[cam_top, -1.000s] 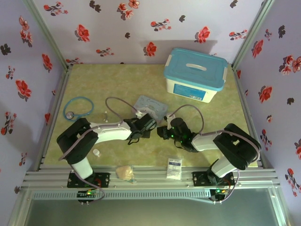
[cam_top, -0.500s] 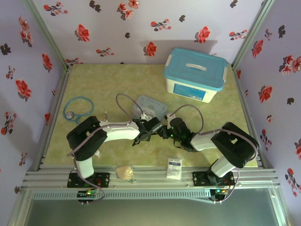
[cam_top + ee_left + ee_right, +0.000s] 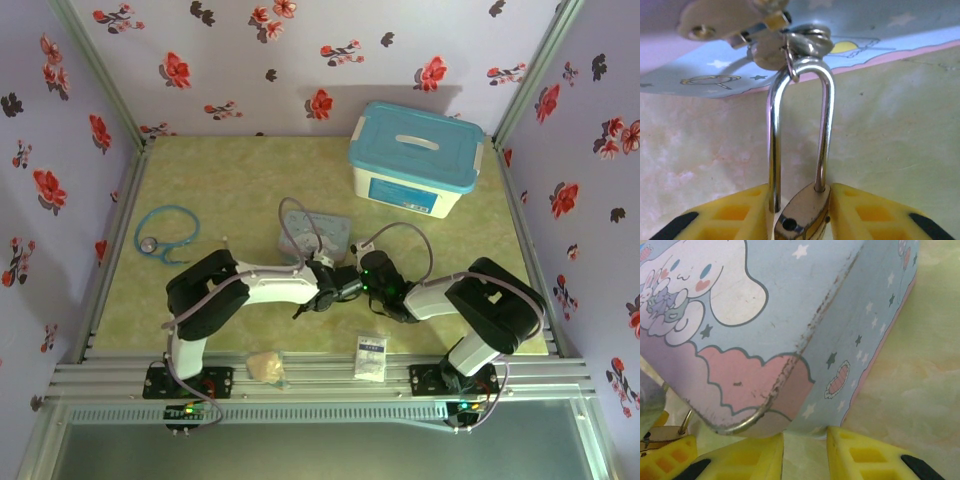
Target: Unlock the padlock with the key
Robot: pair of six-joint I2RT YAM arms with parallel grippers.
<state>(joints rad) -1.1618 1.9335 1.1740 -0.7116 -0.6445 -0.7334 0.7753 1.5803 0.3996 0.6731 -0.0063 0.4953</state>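
My left gripper (image 3: 800,197) is clamped on the body of the padlock (image 3: 802,217), which sits between its fingers. The shackle rises ahead of them into a metal ring (image 3: 810,37) by the blue tin (image 3: 765,315). My right gripper (image 3: 805,440) is narrowly parted and holds nothing, with the tin's lower corner just ahead of it on the bench (image 3: 920,365).

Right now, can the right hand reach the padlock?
Probably not straight on: the left hand clamps the padlock body, and the tin corner sits directly ahead of the right hand.
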